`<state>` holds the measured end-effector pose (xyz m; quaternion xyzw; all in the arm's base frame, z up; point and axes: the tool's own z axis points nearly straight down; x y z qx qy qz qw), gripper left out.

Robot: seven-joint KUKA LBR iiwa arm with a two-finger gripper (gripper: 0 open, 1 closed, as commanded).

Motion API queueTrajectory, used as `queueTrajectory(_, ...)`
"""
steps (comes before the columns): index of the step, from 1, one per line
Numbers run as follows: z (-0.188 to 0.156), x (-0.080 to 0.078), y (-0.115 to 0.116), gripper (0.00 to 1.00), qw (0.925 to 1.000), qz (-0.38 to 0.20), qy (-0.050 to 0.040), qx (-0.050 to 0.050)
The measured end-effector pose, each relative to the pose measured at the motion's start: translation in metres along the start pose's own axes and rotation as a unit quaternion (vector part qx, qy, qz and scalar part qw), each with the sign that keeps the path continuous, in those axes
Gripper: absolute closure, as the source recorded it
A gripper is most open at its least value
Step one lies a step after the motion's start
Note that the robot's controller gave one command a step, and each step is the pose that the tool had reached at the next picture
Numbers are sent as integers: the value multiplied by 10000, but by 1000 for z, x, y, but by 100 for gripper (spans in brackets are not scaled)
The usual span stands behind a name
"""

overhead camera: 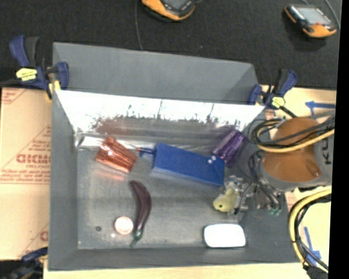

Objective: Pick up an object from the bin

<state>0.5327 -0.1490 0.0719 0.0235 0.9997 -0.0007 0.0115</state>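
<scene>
Orange-capped arm (290,154) low at right — gripper (238,199) beside yellowish lump (222,203).

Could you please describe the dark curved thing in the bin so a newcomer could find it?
In the grey bin, look at the floor's left half in the camera view, below the blue box. There lies a toy aubergine, its lower end beside a small pale disc. It alone is long, curved and dark purple.

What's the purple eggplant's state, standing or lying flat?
Lying flat: the eggplant rests lengthwise on the bin floor, green stem beside the pink disc.
</scene>
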Motion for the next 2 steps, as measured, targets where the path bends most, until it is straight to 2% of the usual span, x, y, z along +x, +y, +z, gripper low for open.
queueTrajectory(2, -83, 1, -1, 100, 10000, 12, 42, -2)
